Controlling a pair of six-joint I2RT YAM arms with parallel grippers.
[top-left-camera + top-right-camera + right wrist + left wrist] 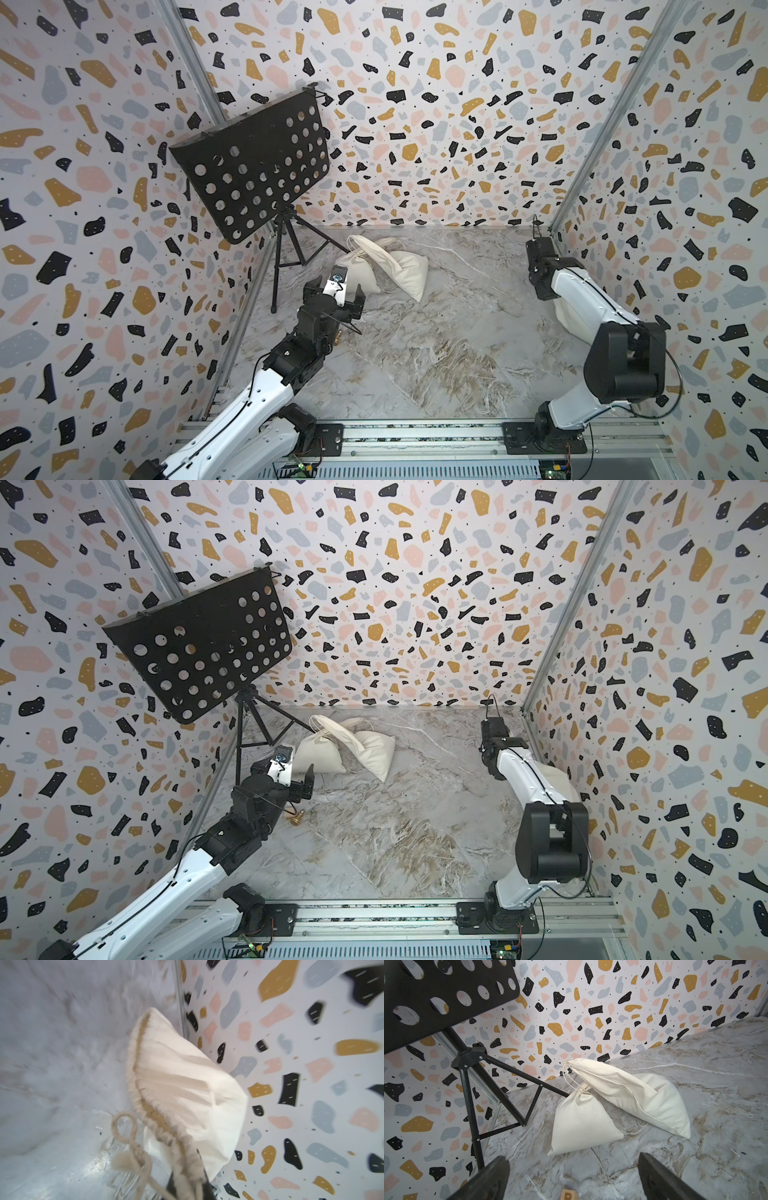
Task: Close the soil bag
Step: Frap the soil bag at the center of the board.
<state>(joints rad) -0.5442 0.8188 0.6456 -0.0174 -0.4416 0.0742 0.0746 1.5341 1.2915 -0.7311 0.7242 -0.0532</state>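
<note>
Worktop point(436, 353) marble; music stand point(249, 133) in far L corner, w/ a small tied sack point(583, 1122) and a longer sack point(643, 1101) by its legs. Soil bag point(187, 1084) lies R side, against the wall under R arm; mouth part-drawn, brown fill visible in slit. R pincer point(190, 1188) pinching gathered hem at mouth's end, next to drawstring point(143, 1159). L pincer point(575, 1165) spread, empty, well apart. Judgement: hem grip only anchors; pull cord away from hem slowly, bag braced, else bag drags.

Side wall point(291, 1064) close beside soil bag point(182, 1088)
</note>
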